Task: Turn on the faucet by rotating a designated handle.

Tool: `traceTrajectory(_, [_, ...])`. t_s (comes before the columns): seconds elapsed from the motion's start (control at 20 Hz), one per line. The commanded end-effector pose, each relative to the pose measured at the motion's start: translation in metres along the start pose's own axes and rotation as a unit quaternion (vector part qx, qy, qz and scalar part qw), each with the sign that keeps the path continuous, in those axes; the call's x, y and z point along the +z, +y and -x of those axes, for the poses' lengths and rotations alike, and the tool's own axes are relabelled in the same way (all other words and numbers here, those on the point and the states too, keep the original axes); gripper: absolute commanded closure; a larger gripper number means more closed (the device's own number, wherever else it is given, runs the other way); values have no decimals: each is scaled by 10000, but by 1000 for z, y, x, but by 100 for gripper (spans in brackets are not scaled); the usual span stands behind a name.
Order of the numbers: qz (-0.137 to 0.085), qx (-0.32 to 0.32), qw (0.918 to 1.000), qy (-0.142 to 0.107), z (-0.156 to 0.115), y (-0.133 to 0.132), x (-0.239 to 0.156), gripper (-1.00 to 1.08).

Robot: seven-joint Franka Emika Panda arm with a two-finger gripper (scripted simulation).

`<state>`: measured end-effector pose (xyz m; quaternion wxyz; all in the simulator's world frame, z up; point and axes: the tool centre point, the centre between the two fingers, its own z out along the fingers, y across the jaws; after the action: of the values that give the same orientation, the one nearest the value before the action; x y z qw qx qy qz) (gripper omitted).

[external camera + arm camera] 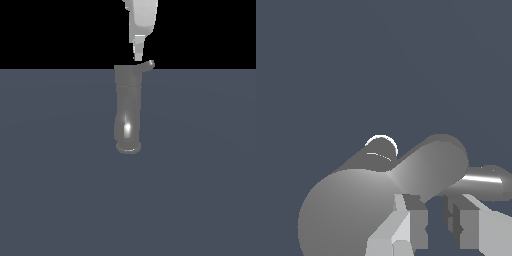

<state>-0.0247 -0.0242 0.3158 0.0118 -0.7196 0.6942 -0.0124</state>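
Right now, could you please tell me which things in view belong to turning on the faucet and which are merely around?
Belongs to the job:
- faucet
- handle
- gripper, fingers pointing down just above the faucet's top

Merely around:
- grey floor

Simulated scene: flat grey floor

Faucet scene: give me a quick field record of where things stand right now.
faucet: grey upright cylinder standing on the flat grey surface
handle: short curved lever sticking out from the faucet's top toward the exterior view's right
gripper: white, coming down from above, fingertip just over the faucet's top beside the handle
contact with handle: cannot tell
jaws: a gap shows between the fingers in the wrist view
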Motion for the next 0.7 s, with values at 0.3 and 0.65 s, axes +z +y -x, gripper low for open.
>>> traceTrajectory(0.3, [87, 204, 9998, 1, -33, -20, 11, 108])
traceTrajectory(0.65, [140, 309, 9994, 0, -53, -36, 17, 108])
